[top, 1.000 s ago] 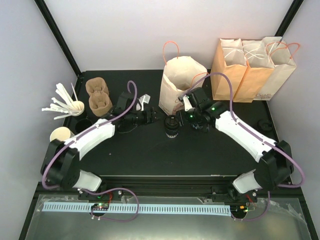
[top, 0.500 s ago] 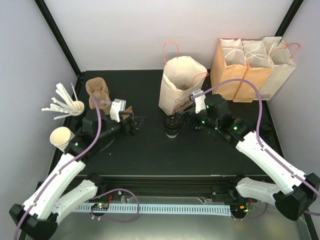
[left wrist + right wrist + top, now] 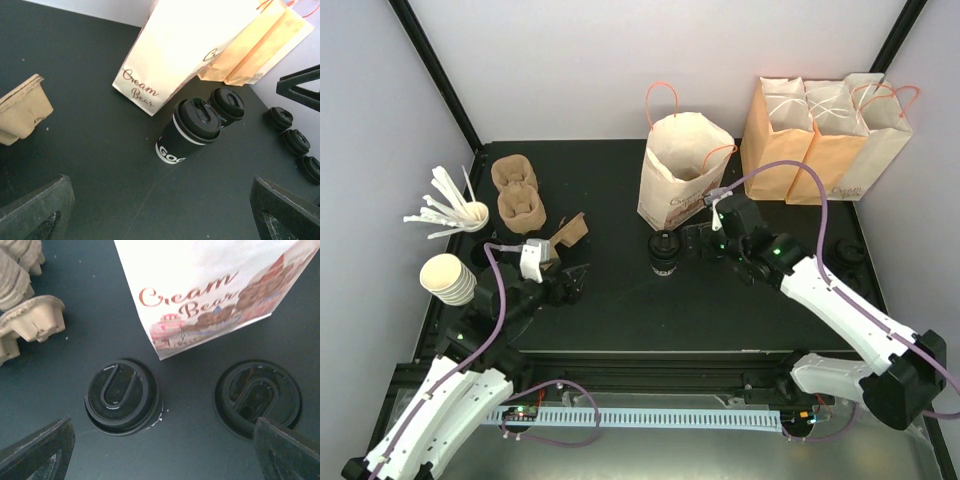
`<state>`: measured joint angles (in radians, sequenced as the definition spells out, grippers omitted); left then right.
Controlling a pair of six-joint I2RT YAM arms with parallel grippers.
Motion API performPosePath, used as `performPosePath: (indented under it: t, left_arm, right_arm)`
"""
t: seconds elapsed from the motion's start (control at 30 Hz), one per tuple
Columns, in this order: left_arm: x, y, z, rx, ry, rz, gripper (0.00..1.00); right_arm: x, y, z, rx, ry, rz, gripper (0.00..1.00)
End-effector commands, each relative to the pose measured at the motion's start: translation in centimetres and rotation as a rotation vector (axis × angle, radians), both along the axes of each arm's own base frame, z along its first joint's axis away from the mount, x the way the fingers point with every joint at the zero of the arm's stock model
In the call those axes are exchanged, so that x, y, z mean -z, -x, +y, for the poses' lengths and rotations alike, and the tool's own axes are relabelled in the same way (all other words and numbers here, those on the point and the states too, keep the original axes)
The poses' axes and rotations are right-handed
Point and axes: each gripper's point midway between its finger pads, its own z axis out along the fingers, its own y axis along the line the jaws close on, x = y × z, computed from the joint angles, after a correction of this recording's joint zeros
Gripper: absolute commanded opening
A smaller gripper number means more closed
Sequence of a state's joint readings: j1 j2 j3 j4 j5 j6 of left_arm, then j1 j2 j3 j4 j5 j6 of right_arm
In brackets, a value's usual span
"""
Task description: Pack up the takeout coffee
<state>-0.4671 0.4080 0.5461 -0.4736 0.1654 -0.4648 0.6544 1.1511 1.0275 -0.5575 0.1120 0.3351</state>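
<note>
The takeout coffee (image 3: pixel 663 252), a small black cup with a black lid, stands upright in front of the open white "Cream Bear" bag (image 3: pixel 682 170). A second black lidded cup (image 3: pixel 227 103) stands just to its right, close to the bag. In the right wrist view, the takeout coffee (image 3: pixel 121 396) lies between the spread fingers, and the second cup (image 3: pixel 257 397) is at the right fingertip, partly behind it. My right gripper (image 3: pixel 688 243) hovers open over them, holding nothing. My left gripper (image 3: pixel 575 283) is open and empty, well to the left of the takeout coffee (image 3: pixel 192 127).
Three tan paper bags (image 3: pixel 825 130) stand at the back right. Loose black lids (image 3: pixel 294 141) lie by the right edge. Cardboard cup carriers (image 3: pixel 517 190), a cardboard piece (image 3: pixel 570 232), a cup of white paper-wrapped straws and stacked white cups (image 3: pixel 447 277) fill the left side.
My left arm has pulled back toward the near left, away from the cups, its jaws spreading. My right gripper has opened wide and stayed over the cups.
</note>
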Motion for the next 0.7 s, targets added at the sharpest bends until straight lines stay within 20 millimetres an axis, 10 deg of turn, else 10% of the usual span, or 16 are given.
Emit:
performPosePath:
  t: [0.0,0.43,0.67]
  left_arm:
    - [0.3,0.0,0.4,-0.029,0.008,0.015,0.99]
    - [-3.0,-1.4,1.8,-0.058,-0.226,-0.035,0.99]
    - [-1.2,-2.2,1.8,-0.025,-0.354,-0.005,0.99]
  right_arm:
    - [2.1,0.5,0.3,0.001,-0.007,0.081,1.0]
    - [3.8,1.1,4.7,-0.052,0.169,0.148,1.0]
    - [5.7,0.0,6.8,-0.051,0.222,0.234,1.0]
